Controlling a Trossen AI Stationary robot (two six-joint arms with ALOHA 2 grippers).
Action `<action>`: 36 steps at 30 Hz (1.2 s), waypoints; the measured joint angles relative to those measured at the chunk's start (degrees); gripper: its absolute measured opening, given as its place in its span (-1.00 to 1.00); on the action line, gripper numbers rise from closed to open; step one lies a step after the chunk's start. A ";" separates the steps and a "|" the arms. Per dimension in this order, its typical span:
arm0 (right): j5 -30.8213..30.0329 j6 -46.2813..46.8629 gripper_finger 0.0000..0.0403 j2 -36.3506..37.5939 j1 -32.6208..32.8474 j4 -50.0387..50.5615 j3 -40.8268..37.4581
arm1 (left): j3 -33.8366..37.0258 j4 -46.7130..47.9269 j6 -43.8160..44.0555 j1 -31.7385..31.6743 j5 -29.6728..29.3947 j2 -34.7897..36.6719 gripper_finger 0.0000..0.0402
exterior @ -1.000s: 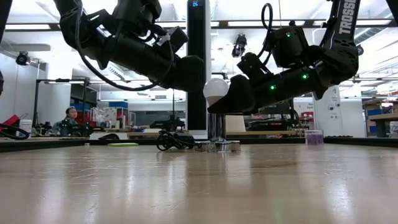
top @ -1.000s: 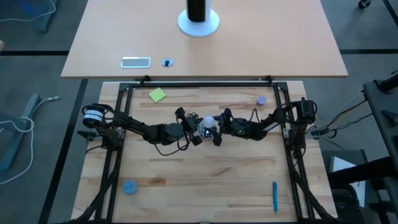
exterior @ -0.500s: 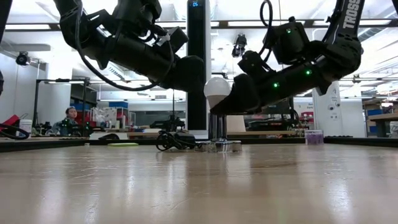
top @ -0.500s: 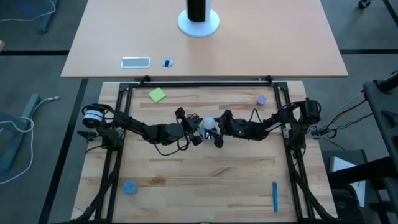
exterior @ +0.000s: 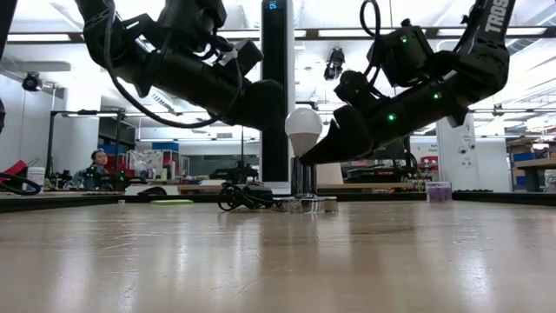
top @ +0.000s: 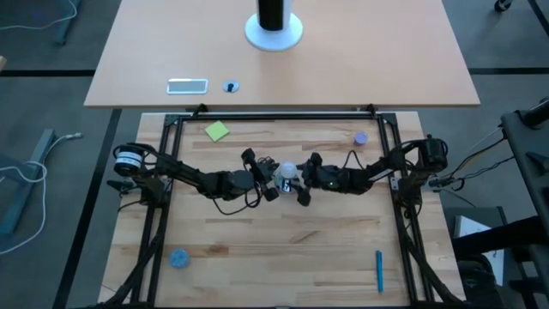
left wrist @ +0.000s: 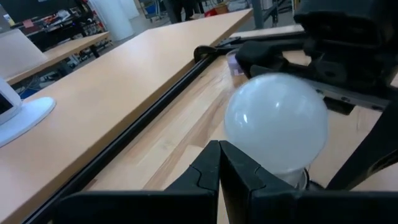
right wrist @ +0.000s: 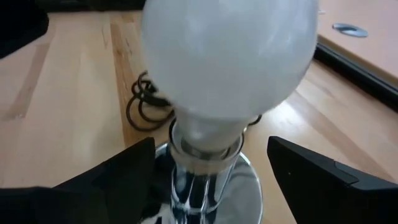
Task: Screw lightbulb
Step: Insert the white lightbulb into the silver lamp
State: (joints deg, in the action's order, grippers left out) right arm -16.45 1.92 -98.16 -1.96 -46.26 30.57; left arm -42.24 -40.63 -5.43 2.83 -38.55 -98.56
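Note:
The whitish lightbulb [exterior: 304,130] stands upright, its narrow base in the socket of the shiny silver base [right wrist: 205,186], near the table's middle [top: 289,169]. My right gripper [right wrist: 210,149] is open. Its fingers stand on either side of the bulb's neck and socket with a gap on each side, coming from the table's right [exterior: 317,156]. My left gripper [left wrist: 219,149] is shut and stands close beside the bulb's round head [left wrist: 277,121] on its left side [exterior: 274,100]. The socket's black cord [right wrist: 146,106] lies coiled behind the base. My left gripper's shut fingertips [left wrist: 211,163] stand right by the bulb's round side; I cannot tell whether they touch it.
A green note [top: 217,130] and a small purple disc [top: 361,137] lie near the far edge. A blue disc [top: 178,257] and a blue pen [top: 378,270] lie near the front. A black frame [top: 274,114] borders the wooden table.
My right gripper has shifted and tilted only a little, and is still at the bulb's neck. The bulb's whole head now shows free in the low view. The bulb stays upright in the socket.

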 joint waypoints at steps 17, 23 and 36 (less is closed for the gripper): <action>-0.02 2.77 0.52 10.25 0.35 23.00 0.00 | 0.29 28.12 9.85 0.67 -2.99 11.80 -1.00; -0.14 2.85 0.31 17.97 -0.51 29.68 0.00 | 2.33 27.85 8.93 2.98 3.10 17.60 -1.00; -0.15 0.07 -0.89 23.45 -0.83 29.89 0.04 | 2.95 25.60 4.68 4.90 12.16 16.95 -1.00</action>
State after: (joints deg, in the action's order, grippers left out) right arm -16.60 1.99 -74.71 -2.79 -16.37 30.61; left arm -39.29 -15.02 -0.75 7.73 -26.39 -81.60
